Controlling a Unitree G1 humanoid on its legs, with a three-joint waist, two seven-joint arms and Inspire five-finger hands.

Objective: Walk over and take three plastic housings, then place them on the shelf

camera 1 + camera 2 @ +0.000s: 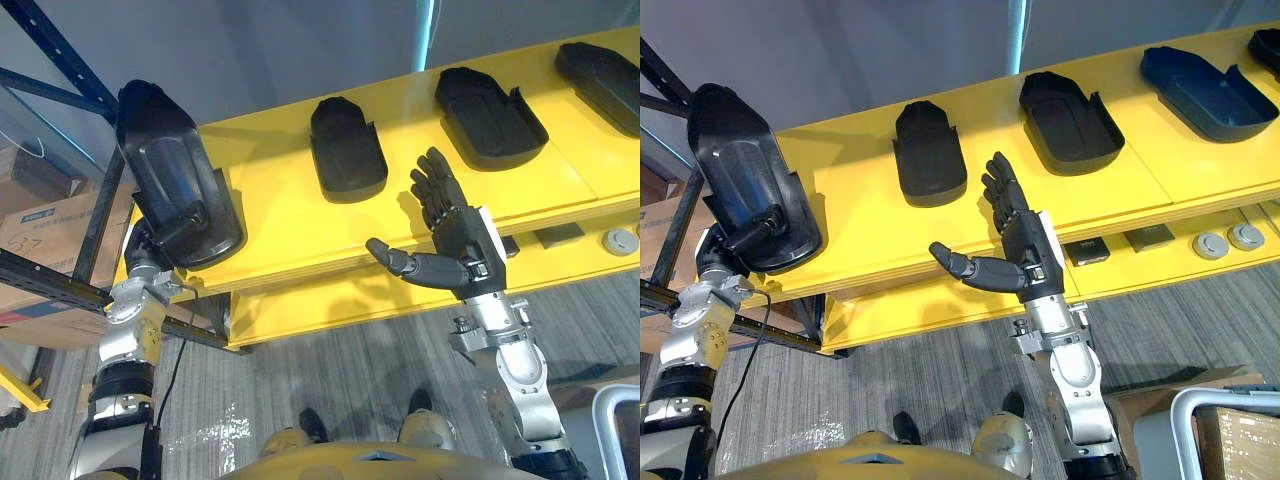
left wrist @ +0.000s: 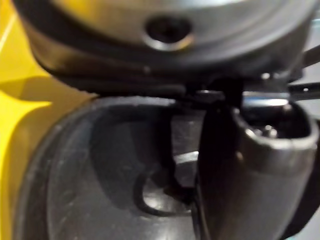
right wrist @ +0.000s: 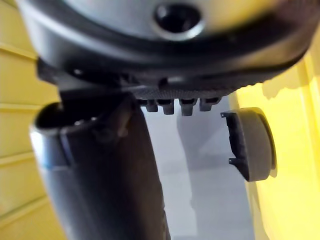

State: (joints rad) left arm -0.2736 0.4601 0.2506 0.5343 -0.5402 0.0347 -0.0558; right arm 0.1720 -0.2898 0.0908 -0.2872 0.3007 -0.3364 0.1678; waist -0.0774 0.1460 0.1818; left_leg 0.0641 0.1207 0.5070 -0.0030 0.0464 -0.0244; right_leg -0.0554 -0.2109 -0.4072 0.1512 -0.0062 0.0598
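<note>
1. the left hand [image 1: 152, 250] grips a glossy black plastic housing [image 1: 165, 165], its thumb hooked into the hollow, shoe-shaped shell. the shell tilts steeply over the left end of the smooth yellow shelf [image 1: 280, 215].
2. a second housing [image 1: 345, 145], third housing [image 1: 490, 115] and fourth housing [image 1: 605, 70], all dark and rounded, lie hollow side up along the shelf.
3. the right hand [image 1: 460, 235] hovers at the shelf's front edge, fingers straight, thumb spread, holding nothing.

No print can be read. The cardboard box [image 1: 45, 238] at the left carries a blue label and a dark scrawl, both too small to make out.
</note>
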